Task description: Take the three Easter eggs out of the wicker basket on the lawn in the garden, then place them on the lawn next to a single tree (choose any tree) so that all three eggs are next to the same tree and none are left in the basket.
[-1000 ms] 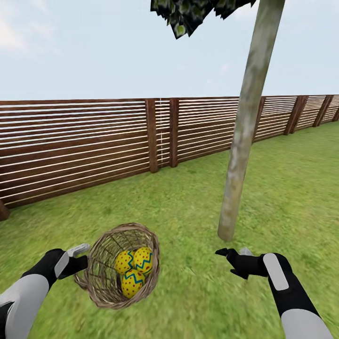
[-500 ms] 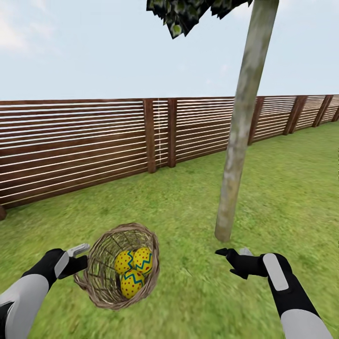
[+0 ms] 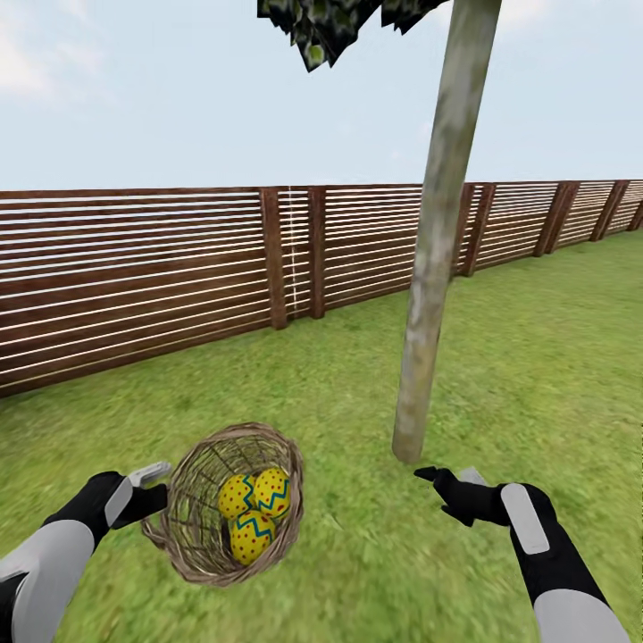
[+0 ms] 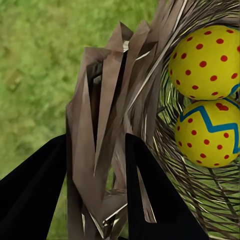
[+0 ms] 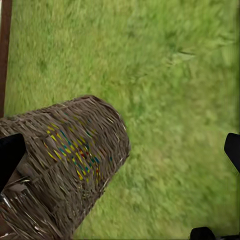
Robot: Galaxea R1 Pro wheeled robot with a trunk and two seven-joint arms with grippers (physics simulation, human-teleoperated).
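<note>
The wicker basket hangs tilted above the lawn, its braided rim pinched by my left gripper, which is shut on it. Three yellow Easter eggs with red dots and zigzag bands lie together inside. The left wrist view shows black fingers on both sides of the rim, with two eggs beside them. My right gripper is open and holds nothing, just short of the foot of the pale tree. The right wrist view looks across at the basket's side.
A dark brown slat fence runs along the back of the garden and bends away to the right. Open grass spreads around the trunk on all sides. The leafy crown hangs overhead.
The whole view has shifted, so the trunk and fence posts sit further left in the picture. Both arms and the basket keep their places in the view.
</note>
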